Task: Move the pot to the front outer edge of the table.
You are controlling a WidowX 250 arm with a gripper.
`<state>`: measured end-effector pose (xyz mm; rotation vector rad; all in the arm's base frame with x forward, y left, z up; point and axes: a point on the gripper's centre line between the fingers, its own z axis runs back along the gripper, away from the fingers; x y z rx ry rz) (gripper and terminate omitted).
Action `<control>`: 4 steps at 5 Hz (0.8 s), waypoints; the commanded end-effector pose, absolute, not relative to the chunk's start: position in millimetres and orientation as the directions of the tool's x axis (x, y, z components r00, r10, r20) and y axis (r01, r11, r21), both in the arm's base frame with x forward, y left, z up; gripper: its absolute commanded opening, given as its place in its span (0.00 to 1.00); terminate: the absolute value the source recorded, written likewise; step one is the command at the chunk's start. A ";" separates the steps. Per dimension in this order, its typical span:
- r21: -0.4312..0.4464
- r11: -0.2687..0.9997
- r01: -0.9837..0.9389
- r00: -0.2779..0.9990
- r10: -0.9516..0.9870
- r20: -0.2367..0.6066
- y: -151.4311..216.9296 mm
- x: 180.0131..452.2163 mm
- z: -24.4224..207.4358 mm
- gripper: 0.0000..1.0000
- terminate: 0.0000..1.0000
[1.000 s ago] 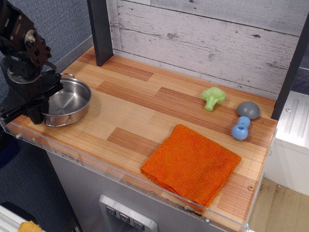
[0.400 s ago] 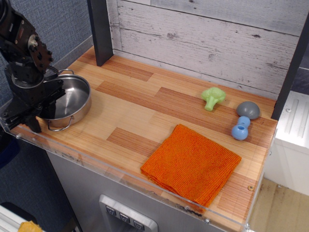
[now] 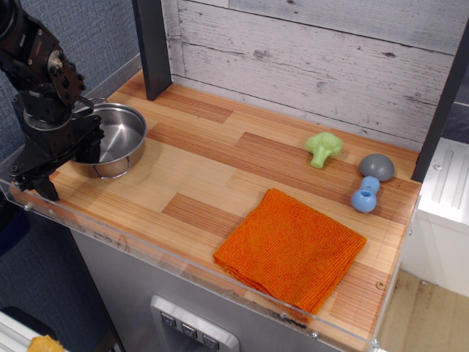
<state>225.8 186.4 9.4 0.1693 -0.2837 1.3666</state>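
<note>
The small shiny steel pot sits at the left end of the striped wooden table, a little back from the front acrylic rim. One wire loop handle points to the back, the other to the front. My black gripper hangs over the pot's left rim. One finger is inside the pot and the other outside it, no longer closed on the rim. The arm covers the pot's left wall.
An orange cloth lies at the front right. A green broccoli toy, a grey mushroom-like piece and a blue toy lie at the back right. A dark post stands at the back left.
The pot has moved with my gripper to the right and towards the back, away from the front left corner. The other objects have not moved.
</note>
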 end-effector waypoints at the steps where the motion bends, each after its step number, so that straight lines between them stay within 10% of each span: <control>1: -0.073 0.209 -0.975 0.174 0.930 0.324 186.7 221.4 29.2 1.00 0.00; 4: -0.173 0.263 -0.949 0.184 0.910 0.372 173.7 224.6 84.9 1.00 0.00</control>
